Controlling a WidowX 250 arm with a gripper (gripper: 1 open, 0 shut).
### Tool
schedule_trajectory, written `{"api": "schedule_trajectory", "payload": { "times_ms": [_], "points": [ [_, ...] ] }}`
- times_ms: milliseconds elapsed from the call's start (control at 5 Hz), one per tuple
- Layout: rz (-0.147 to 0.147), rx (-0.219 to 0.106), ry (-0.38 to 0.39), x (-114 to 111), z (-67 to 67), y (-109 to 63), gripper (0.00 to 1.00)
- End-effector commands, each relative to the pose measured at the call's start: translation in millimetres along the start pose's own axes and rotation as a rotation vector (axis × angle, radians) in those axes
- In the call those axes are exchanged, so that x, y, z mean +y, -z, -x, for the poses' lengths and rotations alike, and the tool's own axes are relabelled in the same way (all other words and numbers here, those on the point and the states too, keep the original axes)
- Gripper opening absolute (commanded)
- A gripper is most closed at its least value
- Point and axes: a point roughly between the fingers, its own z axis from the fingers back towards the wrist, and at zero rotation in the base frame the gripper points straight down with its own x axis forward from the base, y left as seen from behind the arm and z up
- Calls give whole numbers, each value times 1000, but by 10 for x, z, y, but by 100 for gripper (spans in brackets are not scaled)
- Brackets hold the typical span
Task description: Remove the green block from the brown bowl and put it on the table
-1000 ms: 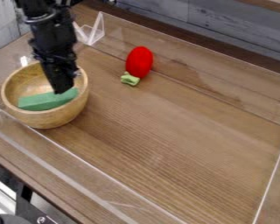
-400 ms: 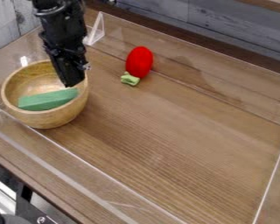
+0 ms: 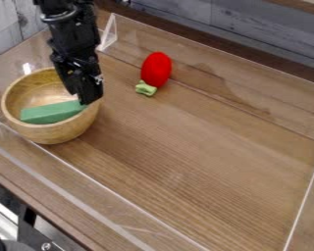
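Green block (image 3: 50,111) lies in the brown bowl (image 3: 28,128), its end under the pincer (image 3: 86,94), whose opening I cannot tell.

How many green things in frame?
2. The green block lies inside the brown bowl at left, one end under the pincer. A small light-green piece sits on the table, touching the red object.

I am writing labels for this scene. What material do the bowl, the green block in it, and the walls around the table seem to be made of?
The brown bowl looks like light wood with a matte finish: grain lines show inside it. The green block is plain, even green, perhaps painted wood or plastic; the picture cannot settle it. The walls around the table look like clear acrylic, since the tabletop shows through them.
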Motion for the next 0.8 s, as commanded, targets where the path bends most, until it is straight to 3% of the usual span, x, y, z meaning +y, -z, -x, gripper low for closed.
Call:
{"api": "schedule_trajectory", "payload": {
  "times_ms": [0,400,600],
  "points": [
    [-25,-34,13,-41,-85,-99,0],
    [-1,-46,139,-23,-161,-230,0],
    [-2,-27,123,226,-50,-161,100]
  ]
}}
